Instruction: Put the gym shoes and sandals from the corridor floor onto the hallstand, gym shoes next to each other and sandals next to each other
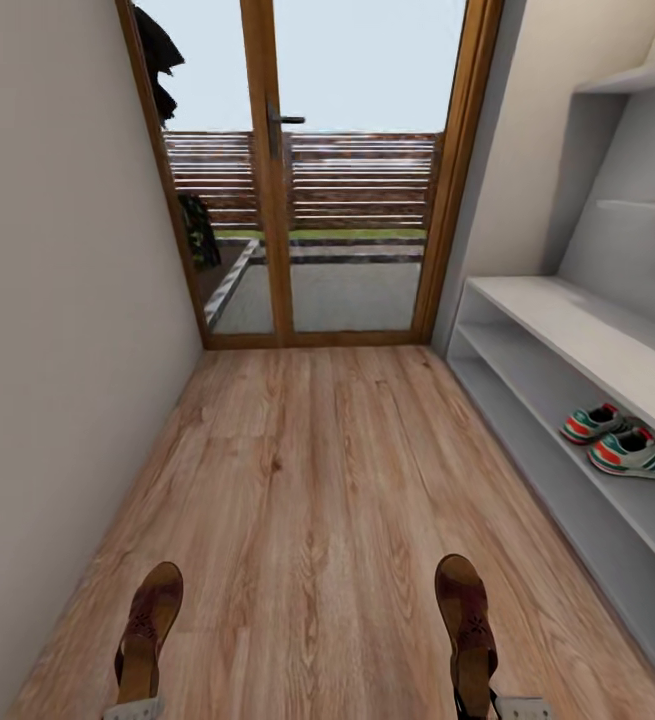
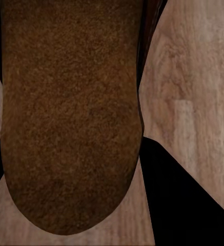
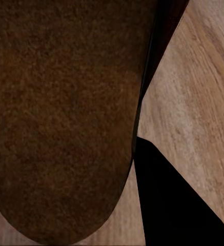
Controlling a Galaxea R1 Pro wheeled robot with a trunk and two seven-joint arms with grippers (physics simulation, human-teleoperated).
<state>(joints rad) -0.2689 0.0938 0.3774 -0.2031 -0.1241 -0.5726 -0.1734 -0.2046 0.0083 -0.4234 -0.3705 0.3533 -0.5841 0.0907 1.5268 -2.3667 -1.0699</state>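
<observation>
Corridor floor [image 1: 307, 480]: both sandals [image 1: 149, 625] gripper-held lengthwise, toes toward door [image 1: 312, 170]; gym shoes [image 1: 622, 440] on hallstand [image 1: 567, 320].

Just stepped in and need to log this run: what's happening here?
The robot is carrying one sandal in each gripper: the left sandal in the left gripper and the right sandal in the right gripper, above the corridor floor. The two gym shoes already sit side by side on the hallstand.
</observation>
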